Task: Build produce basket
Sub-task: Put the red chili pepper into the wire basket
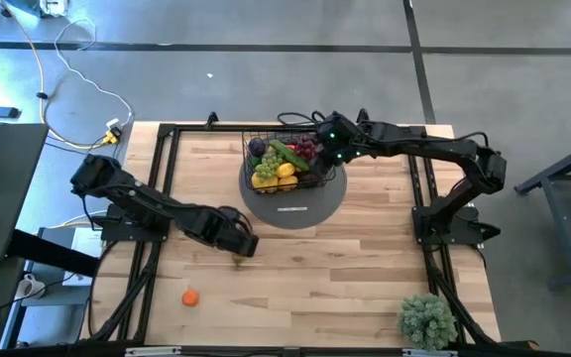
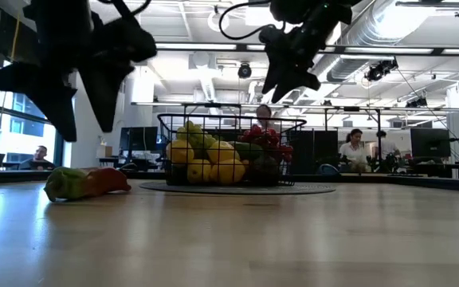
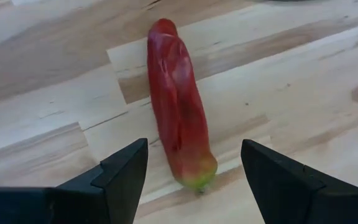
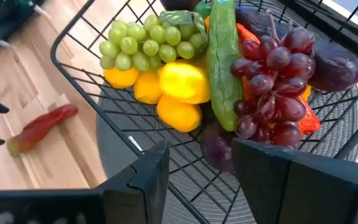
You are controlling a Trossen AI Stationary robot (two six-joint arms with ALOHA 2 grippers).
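A red chilli with a green stem end lies flat on the wooden table, left of and nearer than the basket. My left gripper is open and points down over it, one finger on each side of its stem end, clear of it. The low view shows the chilli on the table under the dark fingers. The black wire basket stands on the grey round mat and holds green and purple grapes, lemons, a cucumber and an eggplant. My right gripper hovers open above the basket's right side, holding nothing.
A small orange fruit lies near the table's front left. A bushy green potted plant stands at the front right corner. Black frame rails run along the table's left and right sides. People sit at desks in the room beyond.
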